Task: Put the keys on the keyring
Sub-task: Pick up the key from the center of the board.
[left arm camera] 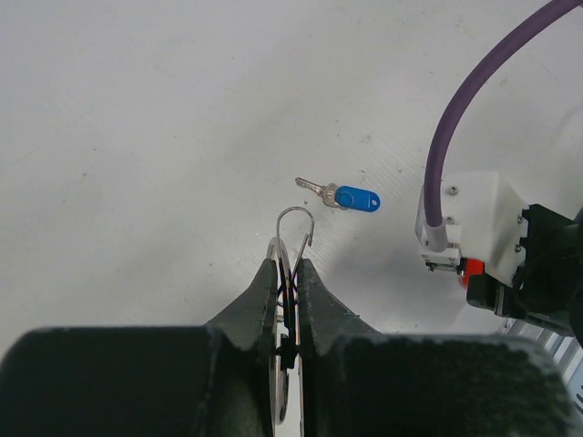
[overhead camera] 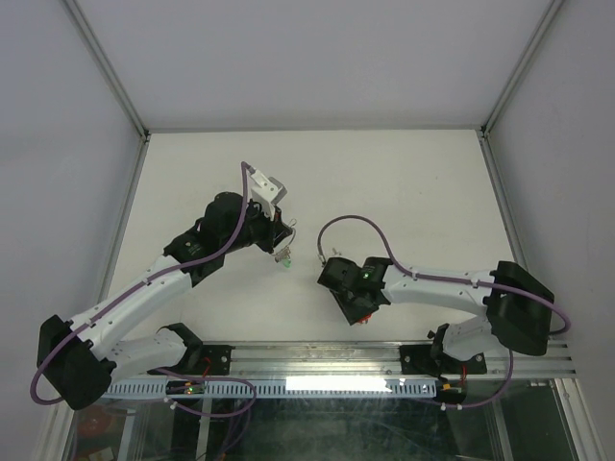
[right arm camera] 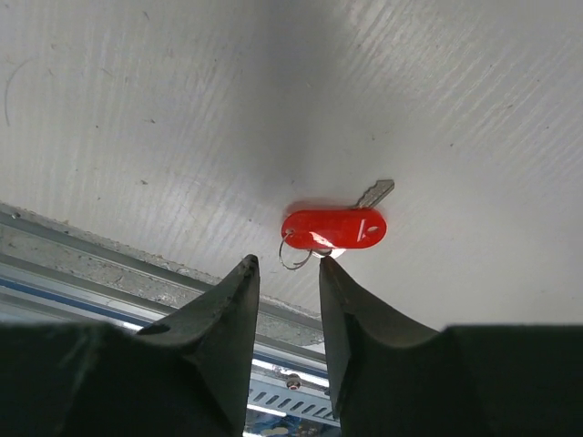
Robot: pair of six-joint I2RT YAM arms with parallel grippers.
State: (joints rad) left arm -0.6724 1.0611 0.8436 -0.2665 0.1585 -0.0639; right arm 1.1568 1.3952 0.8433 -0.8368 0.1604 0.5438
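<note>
The keyring, a gap showing in its wire loop, stands pinched upright in the left tool, seemingly presented for threading. The blue key lies just beyond it on the counter. To the right, the right tool hovers spread beside the red key, probably lining up a pick.

The keyring sits pinched between the left jaws, its loop sticking out just ahead of their tips. Beyond that loop and a little to the right, a key lies flat on the tabletop, apart from the ring (shaft pointing left, head to the right). A second key lies crosswise on the tabletop just ahead of the right jaws, its small loop nearest the gap between their tips.
</note>
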